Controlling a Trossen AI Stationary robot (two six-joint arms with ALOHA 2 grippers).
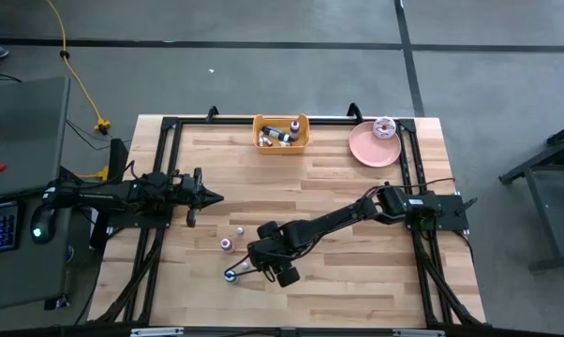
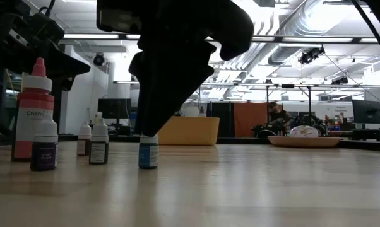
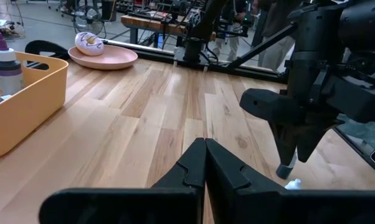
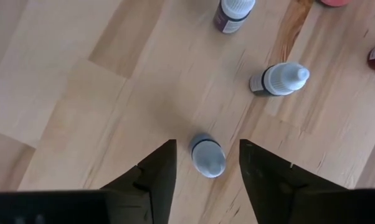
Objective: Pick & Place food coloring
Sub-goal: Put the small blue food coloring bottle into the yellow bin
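Note:
A small blue food coloring bottle [image 4: 207, 155] stands upright on its base on the wooden table [image 1: 357, 281], near the front left; it also shows in the low view [image 2: 148, 154]. My right gripper [image 4: 207, 147] points steeply down over it, open, one finger on each side of its cap with a gap on both sides. Several more bottles stand or lie nearby [image 4: 278, 79] [image 4: 234, 12] [image 1: 226, 244]. My left gripper [image 3: 205, 152] is shut and waits at the table's left side [image 1: 212, 197].
A yellow bin [image 1: 282, 145] holding a few bottles stands at the far edge. To its right is a pink plate [image 1: 364, 150] with a donut [image 1: 385, 127]. A taller red bottle [image 2: 32, 107] stands among the loose ones. Black frame rails [image 1: 404, 187] run along the table's sides.

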